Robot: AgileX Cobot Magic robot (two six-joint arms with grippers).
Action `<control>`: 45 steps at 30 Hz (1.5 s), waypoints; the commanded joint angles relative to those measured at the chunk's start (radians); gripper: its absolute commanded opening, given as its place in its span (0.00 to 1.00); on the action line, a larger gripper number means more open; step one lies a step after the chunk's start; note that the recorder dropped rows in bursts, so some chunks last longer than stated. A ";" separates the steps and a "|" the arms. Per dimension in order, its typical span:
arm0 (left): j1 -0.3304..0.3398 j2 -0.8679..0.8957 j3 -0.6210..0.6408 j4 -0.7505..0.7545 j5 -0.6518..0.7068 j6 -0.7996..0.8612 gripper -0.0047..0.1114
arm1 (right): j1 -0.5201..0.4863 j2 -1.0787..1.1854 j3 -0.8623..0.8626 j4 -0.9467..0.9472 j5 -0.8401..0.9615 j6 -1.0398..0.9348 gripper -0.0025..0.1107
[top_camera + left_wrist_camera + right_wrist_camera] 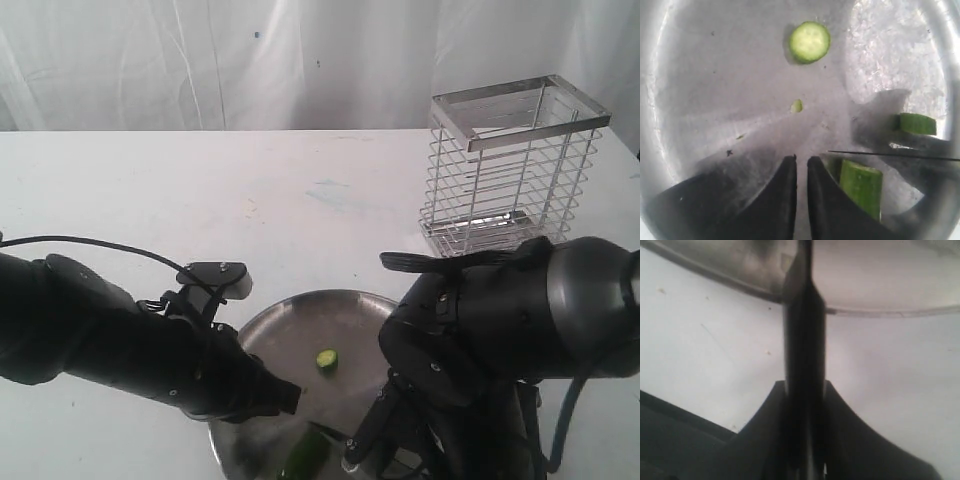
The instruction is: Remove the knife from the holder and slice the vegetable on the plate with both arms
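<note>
The steel plate (275, 325) lies at the table's front between both arms. On it lie a round pale-green slice (327, 359) (809, 42), a tiny scrap (796, 105), and the cut vegetable (305, 455) (861, 185), with a further piece (917, 123) beyond it. My left gripper (801, 160) (287, 398) hovers low over the plate, its jaws nearly together with nothing between them; the vegetable sits just beside one finger. My right gripper (805, 390) is shut on the knife (805, 340), whose thin dark blade (890, 154) (325, 432) runs across the vegetable. The wire holder (515, 165) stands empty at back right.
A white table (200, 200) carries everything, with a white curtain behind it. The bulky right arm (520, 330) blocks the view between the holder and the plate. The plate's rim (880, 312) crosses the right wrist view.
</note>
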 commanded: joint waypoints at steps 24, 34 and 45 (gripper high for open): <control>0.002 -0.159 0.007 0.001 0.067 0.002 0.46 | -0.233 -0.100 -0.078 0.276 -0.304 0.002 0.02; 0.002 -0.159 0.007 0.001 0.115 0.002 0.46 | -0.290 0.020 -0.078 0.439 -0.375 -0.127 0.07; 0.002 -0.161 0.007 0.009 0.154 0.002 0.46 | -0.290 -0.018 -0.076 0.441 -0.485 -0.127 0.28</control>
